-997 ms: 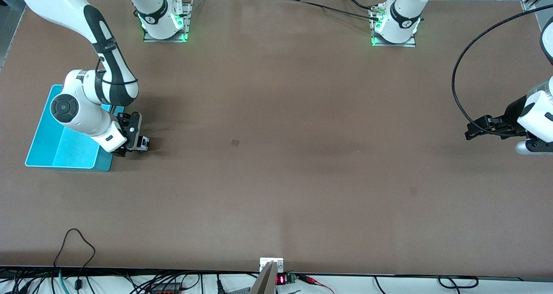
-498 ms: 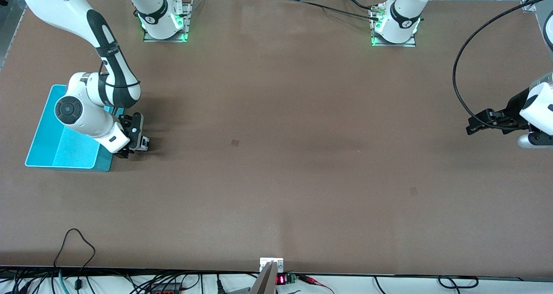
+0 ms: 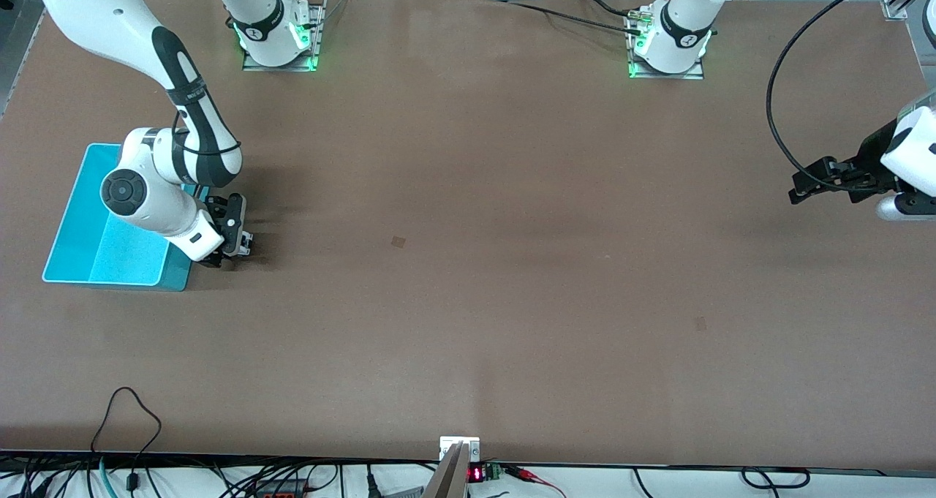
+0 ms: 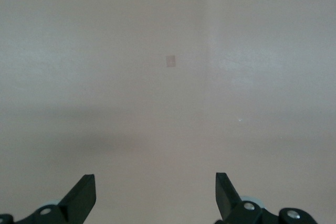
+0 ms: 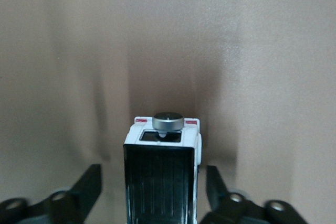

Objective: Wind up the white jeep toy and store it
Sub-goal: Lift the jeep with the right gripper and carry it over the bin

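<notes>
The jeep (image 3: pixel 242 243) is found on the table (image 3: pixel 468 264) at the right arm's end, just beside the turquoise bin (image 3: pixel 80 213), on the bin's side toward the table's middle. In the right wrist view the jeep (image 5: pixel 161 174) is seen between the two fingers (image 5: pixel 86 187) of the right gripper (image 5: pixel 155 184), with a gap visible on each side of the body. Its long axis is seen to run straight away from that wrist, parallel to the fingers, so the jaws straddle its sides across the short width. The coming move is judged to turn on exactly this: the fingers only need to come together on the flanks, with no turning of the wrist called for.

The right gripper (image 3: pixel 232 238) is seen low over the jeep, its jaws partly drawn in yet not touching the toy, so nothing is grasped. The right arm is by far the nearer; the left gripper (image 3: pixel 812 183) is held over the table at the left arm's end, well apart from the toy, where that arm waits. Its fingers (image 4: pixel 84 198) are spread wide over bare table.

The jeep is seen as a small white body with a black ribbed roof panel. A round grey disc with a dark top, perhaps a spare wheel or the winding knob, stands at the end away from the wrist, flanked by two small red marks. The wheels are hidden in this view.
</notes>
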Motion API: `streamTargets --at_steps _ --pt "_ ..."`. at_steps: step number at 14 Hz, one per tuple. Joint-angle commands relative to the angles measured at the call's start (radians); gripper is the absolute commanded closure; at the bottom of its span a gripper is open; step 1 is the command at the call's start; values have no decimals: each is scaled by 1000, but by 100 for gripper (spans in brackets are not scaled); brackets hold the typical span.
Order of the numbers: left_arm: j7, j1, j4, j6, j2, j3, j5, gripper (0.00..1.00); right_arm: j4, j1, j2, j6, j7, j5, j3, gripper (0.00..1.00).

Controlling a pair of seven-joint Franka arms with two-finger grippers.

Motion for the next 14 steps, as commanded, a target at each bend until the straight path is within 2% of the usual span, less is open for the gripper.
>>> streamTargets --at_steps 1,5,7,9,12,14 --pt "-37 -1 2 -21 -25 0 -10 0 8 -4 3 9 -23 -2 6 69" --pt "-34 -1 5 -66 -30 -3 -2 0 11 4 3 13 -19 0 10 98" --pt "-29 -1 0 -98 -30 -3 -1 0 24 13 -6 10 3 3 41 100" --pt "-37 -1 -3 -113 -31 -3 -1 0 42 51 -23 7 38 7 41 100" --pt "-46 5 -10 -110 -31 5 -2 0 48 84 -103 -14 224 7 43 100" --pt "-45 6 -11 -107 -30 5 -2 0 76 84 -158 -126 395 6 33 100"
